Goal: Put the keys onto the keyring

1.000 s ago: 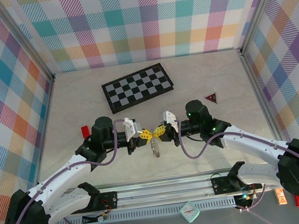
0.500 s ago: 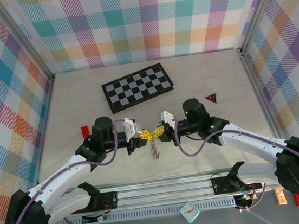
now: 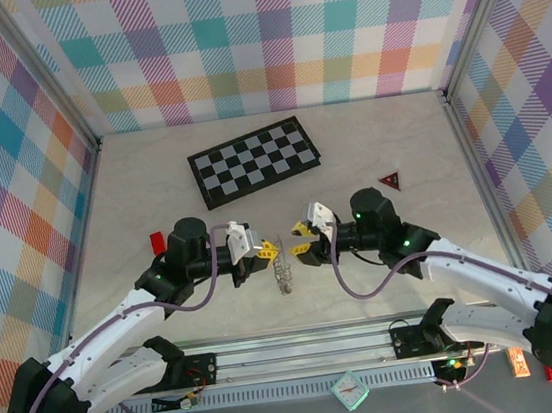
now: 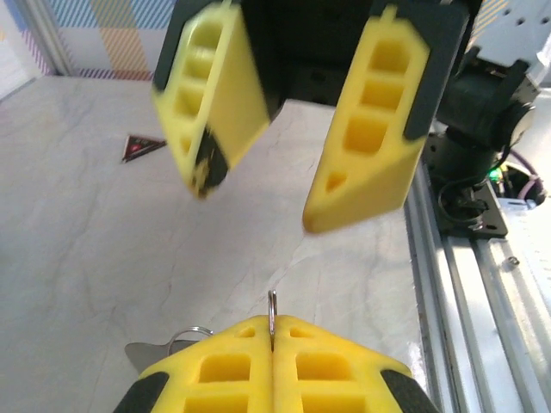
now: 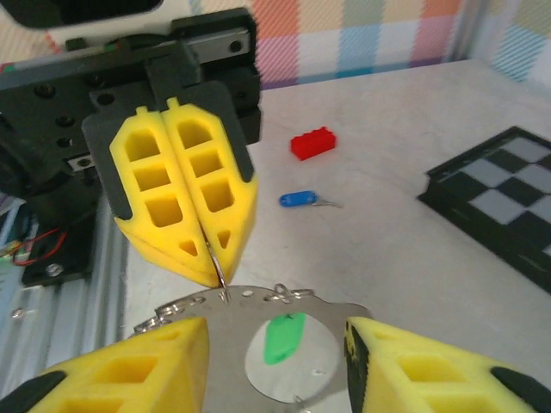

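Note:
My left gripper is shut on the thin wire of the keyring, which dangles below it. In the left wrist view the wire sticks up out of the closed left gripper. My right gripper stands open just to the right, apart from the ring. Its fingers straddle the keyring's silver plate without touching it. The green key shows through the plate's round hole. On the table beyond lies the blue key.
A black-and-white chessboard lies at the back. A small red block sits left of the left arm and a dark red triangle lies to the right. The rail with the arm bases runs along the near edge.
My right gripper has opened, let go of the keyring and drawn back to the right. The left gripper keeps its hold and has shifted slightly.

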### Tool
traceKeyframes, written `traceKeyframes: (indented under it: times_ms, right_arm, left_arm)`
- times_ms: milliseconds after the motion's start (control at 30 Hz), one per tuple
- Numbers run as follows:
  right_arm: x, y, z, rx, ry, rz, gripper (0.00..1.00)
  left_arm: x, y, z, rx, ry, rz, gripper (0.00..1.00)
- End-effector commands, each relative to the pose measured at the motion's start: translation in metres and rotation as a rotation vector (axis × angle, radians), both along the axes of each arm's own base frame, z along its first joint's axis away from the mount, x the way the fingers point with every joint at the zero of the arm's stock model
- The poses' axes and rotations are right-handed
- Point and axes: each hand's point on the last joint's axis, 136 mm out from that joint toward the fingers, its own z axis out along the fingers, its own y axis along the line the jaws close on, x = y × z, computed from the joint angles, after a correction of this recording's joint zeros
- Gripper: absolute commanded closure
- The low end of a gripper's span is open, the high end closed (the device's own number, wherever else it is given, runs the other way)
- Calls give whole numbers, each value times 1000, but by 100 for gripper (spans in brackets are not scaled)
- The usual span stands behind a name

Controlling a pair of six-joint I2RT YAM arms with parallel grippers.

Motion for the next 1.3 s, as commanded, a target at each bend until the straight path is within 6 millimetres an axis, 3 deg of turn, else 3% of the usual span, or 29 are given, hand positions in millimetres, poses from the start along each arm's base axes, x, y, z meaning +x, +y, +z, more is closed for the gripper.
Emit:
traceKeyframes:
  times_ms: [0, 133, 333, 600, 767, 1000, 1267]
  right_arm:
    - [10, -10, -3, -4, 0, -97, 53]
    - [11, -11, -5, -6, 19, -113, 53]
    - [41, -11, 0, -18, 4, -246, 56]
    - [63, 14, -5, -83, 109, -239, 57]
    - [85, 31, -15, -130, 239, -290, 62]
    - [103, 77, -32, -170, 395, -274, 66]
    - [112, 146, -64, -236, 398, -185, 63]
  left_arm:
    - [13, 5, 19, 23, -76, 69, 100]
    - [29, 14, 19, 79, -53, 182, 100]
    - [47, 42, 26, 100, -24, 403, 100]
    - [69, 97, 39, 157, -68, 696, 100]
    - [85, 136, 51, 132, -73, 876, 100]
    - [102, 200, 60, 58, -35, 1149, 100]
    - [111, 251, 56, -17, -8, 1347, 100]
